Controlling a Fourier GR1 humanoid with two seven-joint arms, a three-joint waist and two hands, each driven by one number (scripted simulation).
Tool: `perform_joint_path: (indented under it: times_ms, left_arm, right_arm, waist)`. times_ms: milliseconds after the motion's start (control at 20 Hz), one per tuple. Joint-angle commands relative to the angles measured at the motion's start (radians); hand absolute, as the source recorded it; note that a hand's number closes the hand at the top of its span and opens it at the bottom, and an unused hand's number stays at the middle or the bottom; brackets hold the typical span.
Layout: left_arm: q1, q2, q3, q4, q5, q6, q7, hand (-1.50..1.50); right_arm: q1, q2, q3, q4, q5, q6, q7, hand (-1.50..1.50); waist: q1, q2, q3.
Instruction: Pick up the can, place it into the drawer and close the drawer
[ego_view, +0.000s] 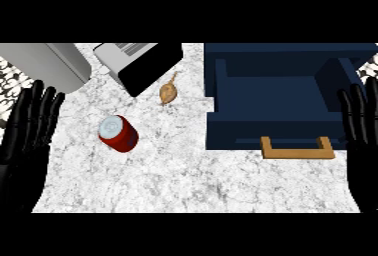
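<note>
A red can with a silver top stands on the marble counter, left of the middle. To its right sits a dark blue drawer, pulled open, with a wooden handle at its front. My left hand is at the left edge, open with fingers up, a short way left of the can. At the right edge my right hand is open too, fingers up, beside the drawer's right side. Neither hand touches anything.
A small brown pear-shaped thing lies behind the can. A black and grey appliance stands at the back, and a grey box fills the back left corner.
</note>
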Motion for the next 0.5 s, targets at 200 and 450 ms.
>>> perform_joint_path:
  times_ms: [200, 450]
  left_arm:
    - [0.030, -0.049, 0.079, 0.001, -0.011, 0.084, 0.002, -1.50]
    - [0.115, -0.134, 0.096, 0.045, -0.054, 0.250, 0.260, -1.50]
  right_arm:
    - [0.021, -0.043, -0.062, 0.019, -0.067, 0.062, -0.025, -1.50]
    - [0.028, -0.008, -0.065, 0.069, -0.009, -0.053, 0.202, -1.50]
  waist:
    - [-0.010, 0.012, -0.030]
    - [-0.002, 0.014, -0.030]
